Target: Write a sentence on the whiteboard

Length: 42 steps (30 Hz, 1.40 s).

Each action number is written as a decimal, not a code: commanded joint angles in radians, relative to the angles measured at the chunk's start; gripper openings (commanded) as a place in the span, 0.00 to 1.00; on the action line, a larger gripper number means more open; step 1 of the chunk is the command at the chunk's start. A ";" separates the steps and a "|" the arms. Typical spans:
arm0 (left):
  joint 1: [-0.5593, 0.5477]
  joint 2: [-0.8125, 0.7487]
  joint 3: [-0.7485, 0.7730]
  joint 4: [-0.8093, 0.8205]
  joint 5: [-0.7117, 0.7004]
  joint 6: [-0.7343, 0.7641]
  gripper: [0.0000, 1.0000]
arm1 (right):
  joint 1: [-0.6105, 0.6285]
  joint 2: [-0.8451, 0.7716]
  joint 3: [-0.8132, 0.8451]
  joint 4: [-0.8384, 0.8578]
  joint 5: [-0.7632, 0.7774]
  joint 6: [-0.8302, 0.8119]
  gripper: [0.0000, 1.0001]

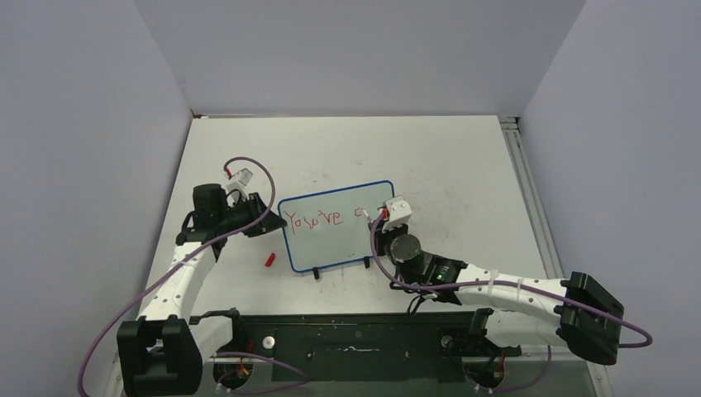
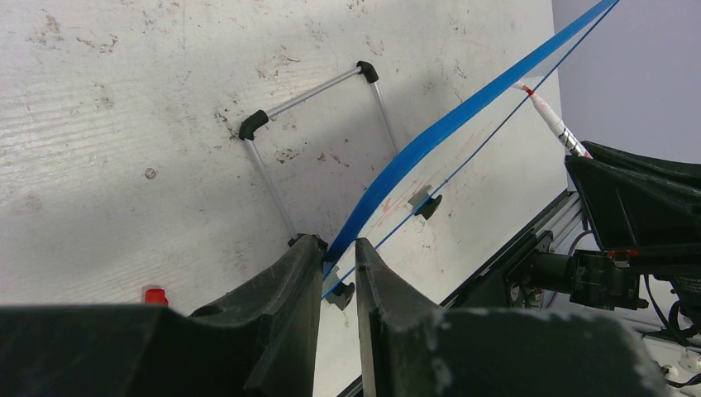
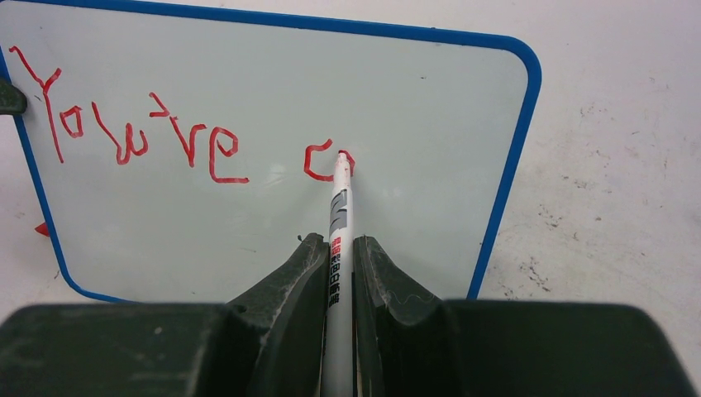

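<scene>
1. In the centre of the top view stands the small glossy white whiteboard with a thin blue frame [image 1: 331, 244].
2. My right claw [image 3: 337, 244] is pinching a white marker pen with a red tip [image 3: 339, 207]; the tip touches the board.
3. My left claw [image 2: 339, 252] is pressed together on the board's blue edge.
4. The red handwritten sentence [image 3: 140, 136] reads only "You've" and the start of the next word. I judge that most is left to write.
5. A small red cap [image 1: 269, 259] lies on the scuffed white table [image 1: 463, 165], near the board's lower left corner. Nothing blocks the pen.

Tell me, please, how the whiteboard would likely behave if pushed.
The whiteboard is probably light and tippy: it stands on clip feet, the left end effector pinching its edge. Its glossy face likely lets the marker slip.
</scene>
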<state>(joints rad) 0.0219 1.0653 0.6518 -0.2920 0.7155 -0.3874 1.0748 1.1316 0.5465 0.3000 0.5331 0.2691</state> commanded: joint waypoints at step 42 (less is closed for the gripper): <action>-0.004 0.001 0.035 0.019 0.023 0.010 0.20 | 0.007 -0.032 0.008 0.004 0.062 0.012 0.05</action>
<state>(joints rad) 0.0212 1.0653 0.6518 -0.2920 0.7158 -0.3874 1.0817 1.1042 0.5106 0.2768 0.5396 0.3130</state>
